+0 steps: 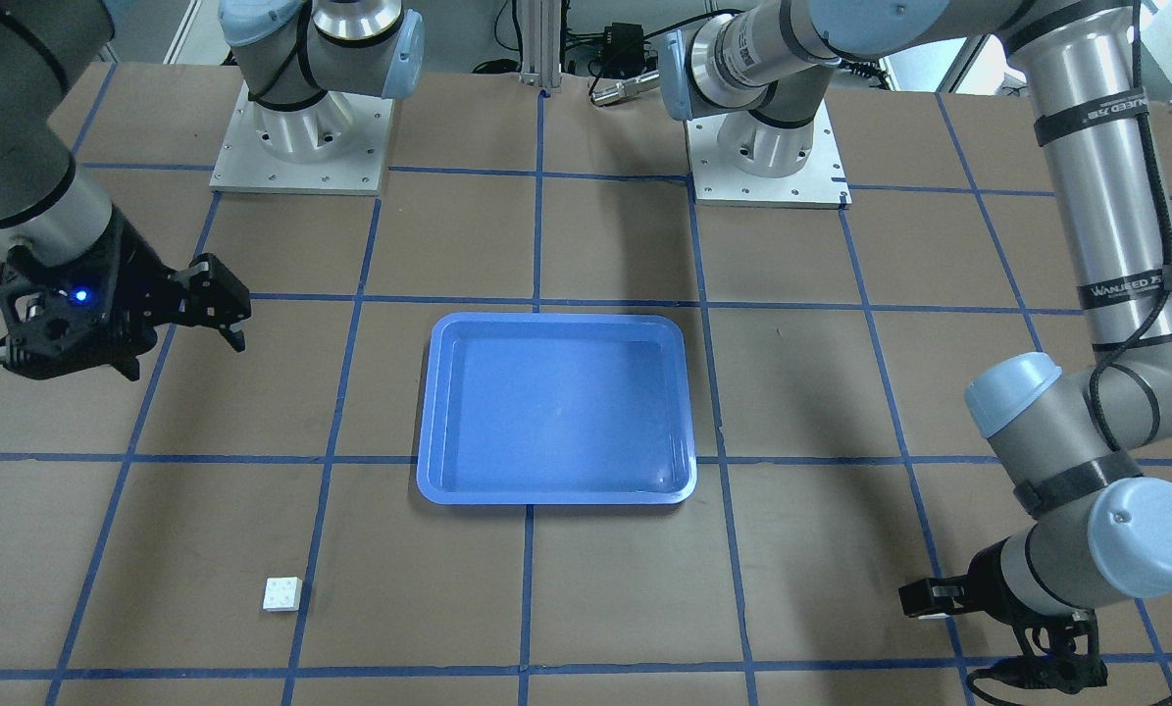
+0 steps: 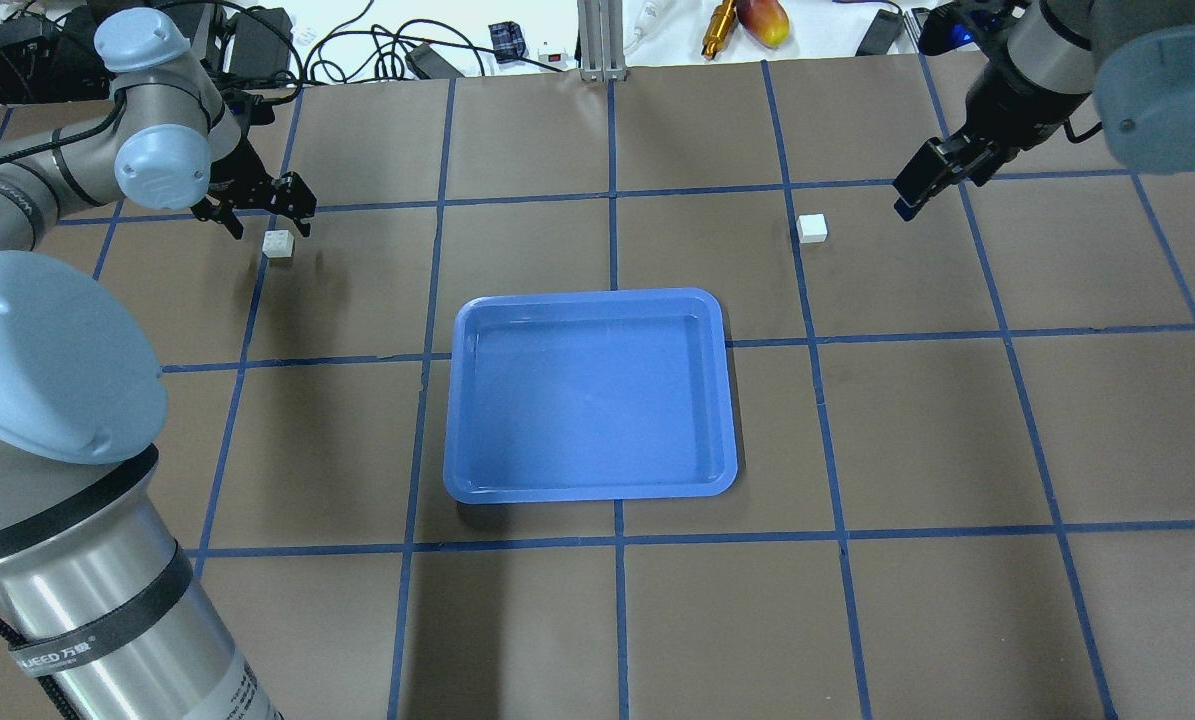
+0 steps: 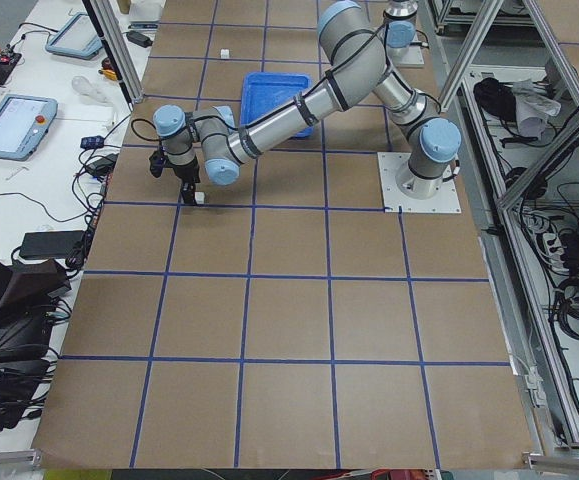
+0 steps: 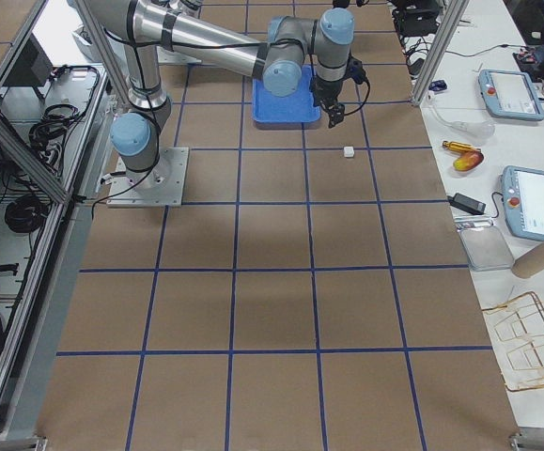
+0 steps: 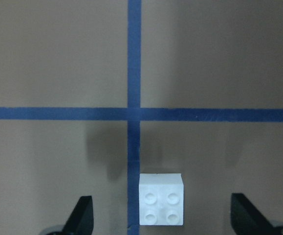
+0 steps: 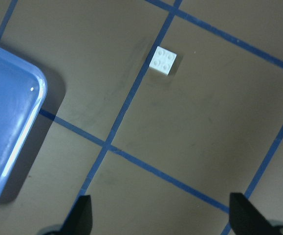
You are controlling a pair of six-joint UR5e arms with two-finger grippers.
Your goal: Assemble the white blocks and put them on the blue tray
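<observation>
Left pincer (image 5: 161, 208), fingers (image 5: 82, 215) apart, hangs over a white block (image 5: 162, 204), studs up (the front view nearly hides it); right pincer (image 6: 161, 213) is apart too.

One camera looks down over my shoulders, another faces me across the surface (image 2: 917, 420), both sharing the blue tray (image 2: 589, 296); two more watch from afar at either end. My wrist cameras look down (the left far closer), each on a white block (image 5: 161, 198).
</observation>
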